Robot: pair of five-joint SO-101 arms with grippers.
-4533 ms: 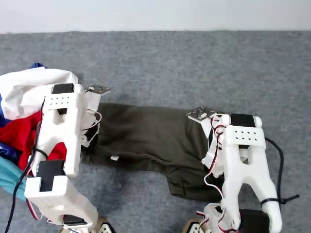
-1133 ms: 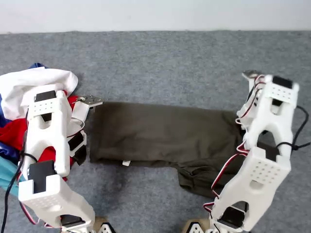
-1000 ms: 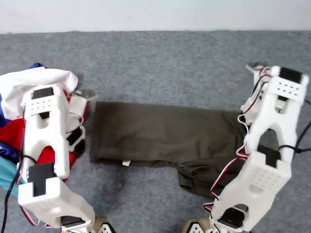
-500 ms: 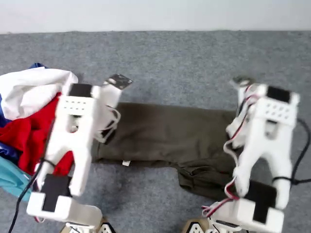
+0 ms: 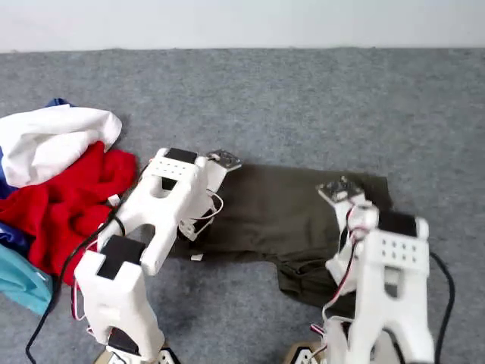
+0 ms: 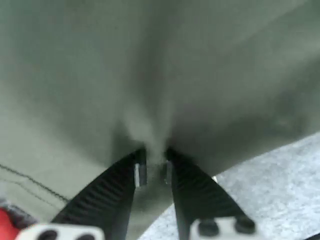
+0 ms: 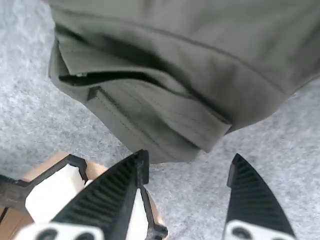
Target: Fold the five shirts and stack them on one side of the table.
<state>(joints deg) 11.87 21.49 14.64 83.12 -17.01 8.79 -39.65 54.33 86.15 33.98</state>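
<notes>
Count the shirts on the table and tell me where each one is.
5: olive shirt spread mid-table; white shirt, red shirt, blue shirt and teal shirt heaped at the high view's left edge. Others may hide beneath.

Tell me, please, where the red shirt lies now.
In the high view the red shirt lies in the pile at the left of the table, beside the white shirt and left of the olive shirt.

We see the spread shirt (image 5: 280,212) lying on the table (image 5: 303,98), at lower centre of the frame. The pile of shirts (image 5: 53,182) sits left of it, at the frame's left edge.
</notes>
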